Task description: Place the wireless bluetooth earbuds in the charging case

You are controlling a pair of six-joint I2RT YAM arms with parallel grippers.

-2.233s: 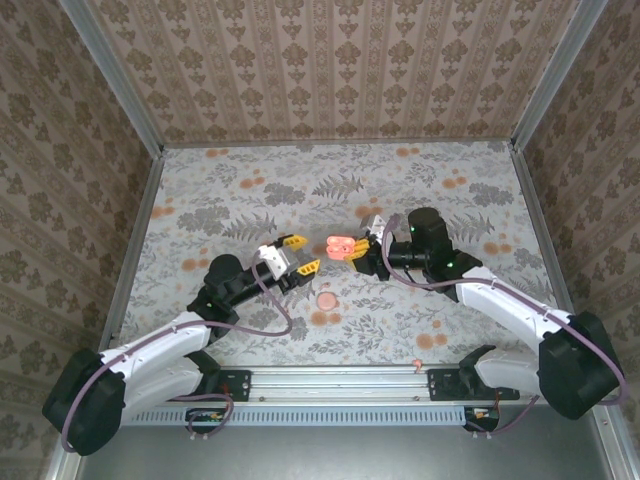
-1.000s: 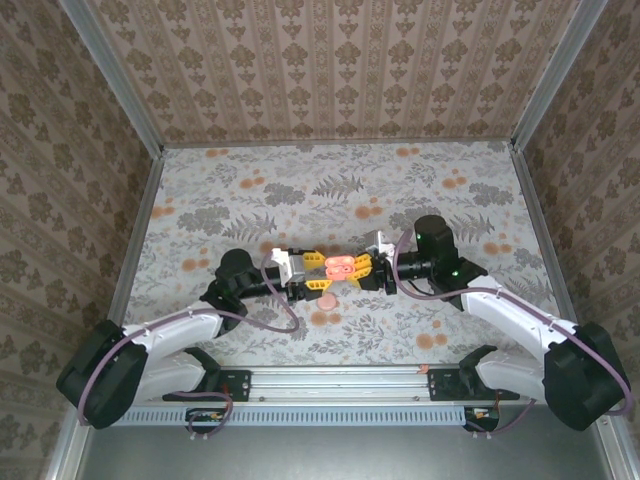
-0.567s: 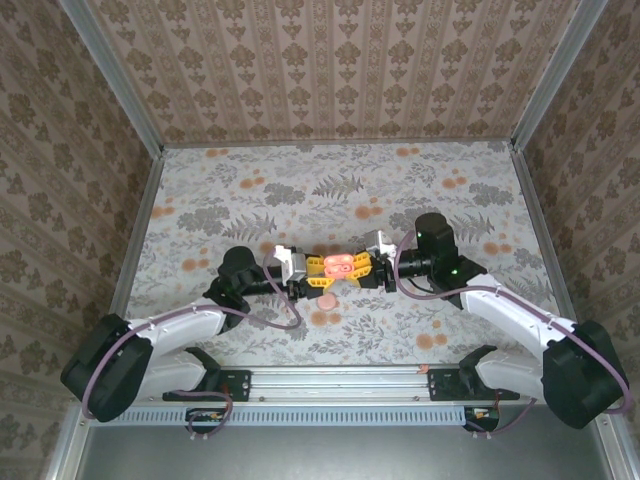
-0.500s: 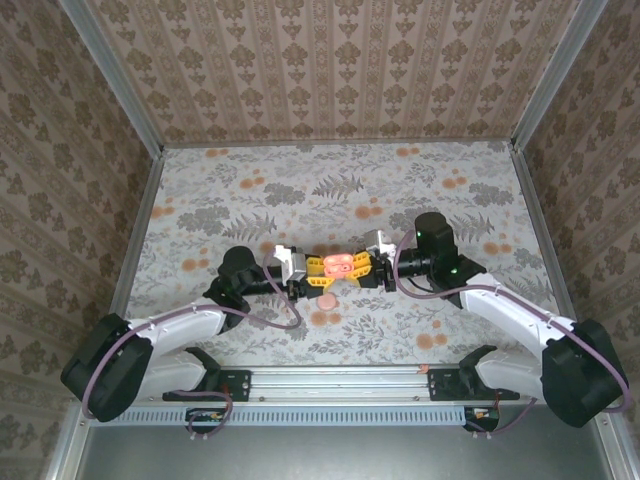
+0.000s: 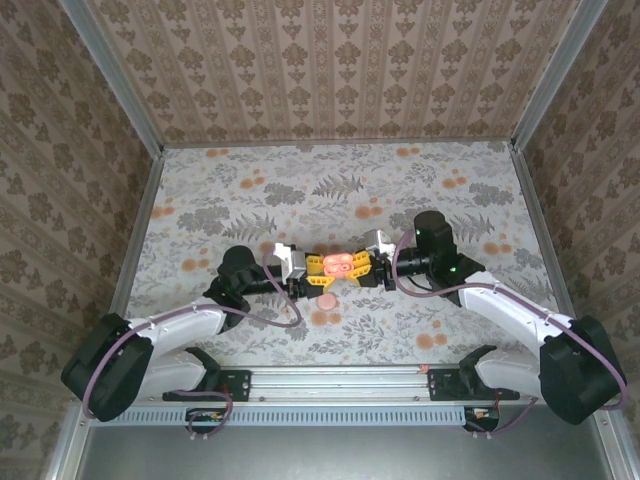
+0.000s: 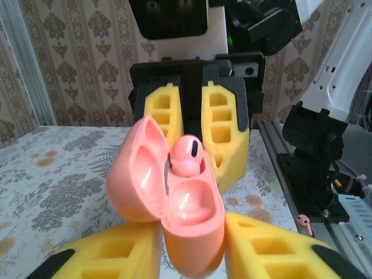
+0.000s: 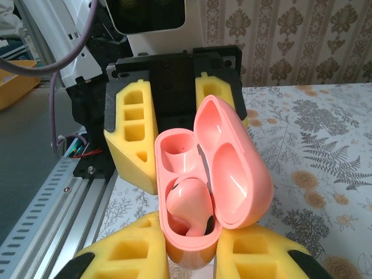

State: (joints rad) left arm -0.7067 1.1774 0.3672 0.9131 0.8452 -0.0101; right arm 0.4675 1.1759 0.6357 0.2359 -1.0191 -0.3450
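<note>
The salmon-pink charging case hangs above the table's middle with its lid open. My left gripper and right gripper meet tip to tip on it. In the left wrist view the case is pinched between my left gripper's yellow fingers. In the right wrist view its other end is pinched by my right gripper. One earbud sits in the well on the right gripper's side, and this earbud shows again from the left wrist. The other well is bare. A second earbud lies on the table by the front rail.
A round flat pink disc lies on the floral cloth just below the grippers. The metal rail runs along the near edge. Patterned walls close off the left, back and right sides.
The left gripper has travelled right to meet the case held by the right gripper, and its fingers now sit against the case. The right gripper has shifted slightly down with the case.
</note>
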